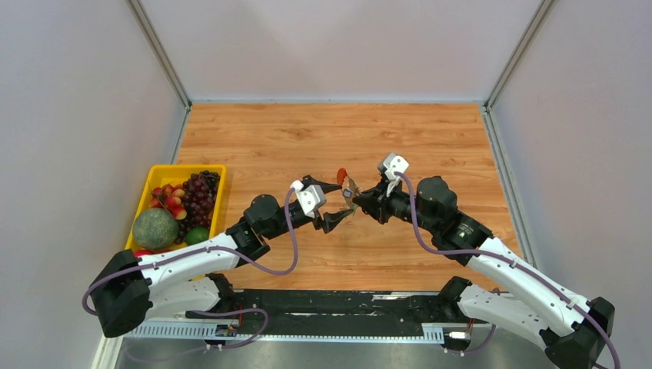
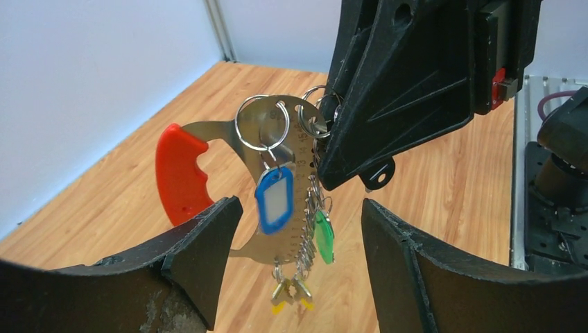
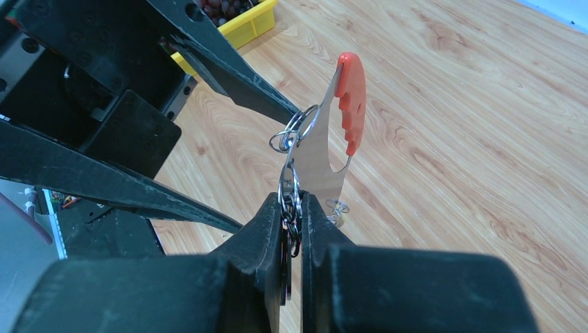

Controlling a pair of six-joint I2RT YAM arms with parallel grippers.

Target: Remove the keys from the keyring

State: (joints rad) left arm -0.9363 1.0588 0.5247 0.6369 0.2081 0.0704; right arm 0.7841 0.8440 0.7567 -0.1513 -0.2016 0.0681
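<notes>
Silvery and red, the keyring [image 1: 346, 184] hangs above the wooden worktop [image 1: 307, 138], midway between the two arms. The right pincer [image 1: 357, 197] is clamped on it, while the left pincer [image 1: 343, 202] stands apart around it. A yellow tray [image 1: 163, 174] of fruit sits at the worktop's left edge.

From the left wrist, that arm's fingers [image 2: 208, 243] flank the keyring [image 2: 229, 139] on either side. Blue and green tags and small yellow-tipped keys dangle from it, off the worktop.

From the right wrist, the right pincer [image 3: 292, 208] is shut on the silver rings, and the keyring [image 3: 319, 159] rises beyond it with its red part on top.
</notes>
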